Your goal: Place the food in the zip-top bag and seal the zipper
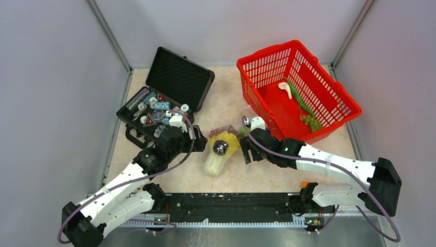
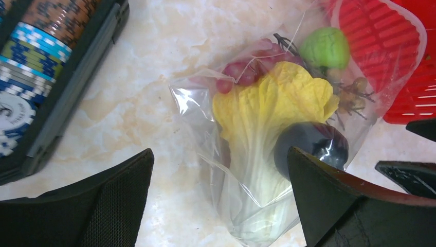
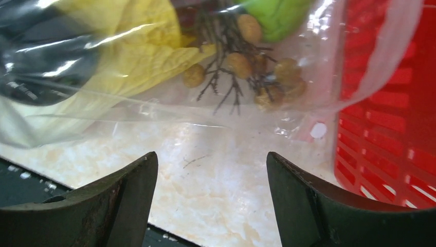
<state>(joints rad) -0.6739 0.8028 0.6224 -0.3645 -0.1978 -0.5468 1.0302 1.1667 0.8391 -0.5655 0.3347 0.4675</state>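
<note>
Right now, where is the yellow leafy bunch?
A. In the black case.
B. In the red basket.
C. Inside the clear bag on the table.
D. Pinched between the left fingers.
C: the yellow leafy bunch shows through the clear bag, lying on the table between the black case and the red basket.

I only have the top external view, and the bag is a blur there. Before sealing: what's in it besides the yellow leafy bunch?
Observer: The left wrist view shows red-purple grapes and a green pear-like fruit inside the zip-top bag, beyond the yellow leafy bunch.
Operator: Are the brown bits in?
Observer: Yes. In the right wrist view the brown bits lie inside the plastic, beside the red basket.
Operator: Is the right gripper holding the bag?
Observer: No. The right gripper is open, with only bare table between its fingers.
</note>
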